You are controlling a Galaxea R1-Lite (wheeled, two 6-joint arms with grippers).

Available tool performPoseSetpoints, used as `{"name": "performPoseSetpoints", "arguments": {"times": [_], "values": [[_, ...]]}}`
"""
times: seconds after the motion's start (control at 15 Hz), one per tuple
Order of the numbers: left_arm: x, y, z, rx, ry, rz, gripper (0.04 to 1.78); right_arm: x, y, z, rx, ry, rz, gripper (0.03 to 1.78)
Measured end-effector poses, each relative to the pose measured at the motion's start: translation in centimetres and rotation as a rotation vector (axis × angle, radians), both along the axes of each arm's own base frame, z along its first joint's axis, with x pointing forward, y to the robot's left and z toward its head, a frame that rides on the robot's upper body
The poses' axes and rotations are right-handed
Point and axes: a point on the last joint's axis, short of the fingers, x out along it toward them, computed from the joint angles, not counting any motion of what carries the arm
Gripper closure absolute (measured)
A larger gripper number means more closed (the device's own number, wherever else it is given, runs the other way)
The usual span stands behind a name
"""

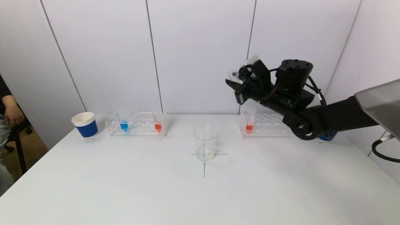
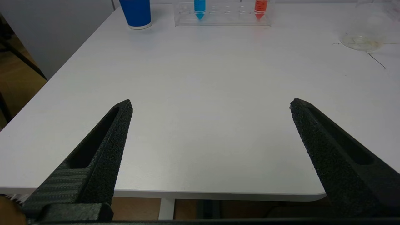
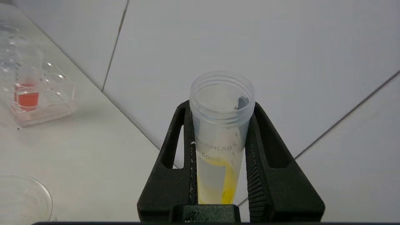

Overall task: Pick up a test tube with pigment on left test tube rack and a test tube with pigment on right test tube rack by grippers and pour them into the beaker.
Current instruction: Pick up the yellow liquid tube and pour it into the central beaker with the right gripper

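My right gripper [image 1: 232, 83] is raised high above the table, right of the beaker, shut on a clear test tube [image 3: 220, 125]. The tube stands across the fingers with its open mouth above them and holds only a yellow streak. The glass beaker [image 1: 205, 143] stands on a cross mark at the table's middle, with a faint yellowish film on its bottom. The left rack [image 1: 137, 124] holds a blue-pigment tube [image 1: 123, 123] and a red-pigment tube [image 1: 157, 124]. The right rack [image 1: 268, 125] holds a red-pigment tube [image 1: 249, 125]. My left gripper [image 2: 211, 102] hangs open over the table's near left edge, holding nothing.
A blue and white paper cup [image 1: 85, 125] stands left of the left rack. Something blue [image 1: 328, 136] shows partly behind my right arm. A seated person [image 1: 9, 112] is at the far left. White wall panels run close behind the racks.
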Motion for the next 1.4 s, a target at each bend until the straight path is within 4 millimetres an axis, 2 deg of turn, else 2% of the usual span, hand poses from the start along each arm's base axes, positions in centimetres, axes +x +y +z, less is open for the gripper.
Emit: {"name": "performPoseSetpoints", "arguments": {"times": [0.4,0.8,1.4], "values": [[0.0,0.0,0.0,-0.001,0.0,0.0,0.06,0.7,0.5,-0.9,-0.141,-0.095,0.119,1.32],[0.0,0.0,0.0,0.0,0.0,0.0,0.06,1.7,0.8,-3.1,-0.274,-0.179,0.201,1.32],[0.0,0.0,0.0,0.0,0.0,0.0,0.06,1.8,1.4,-4.7,-0.455,-0.328,0.268,1.32]]}}
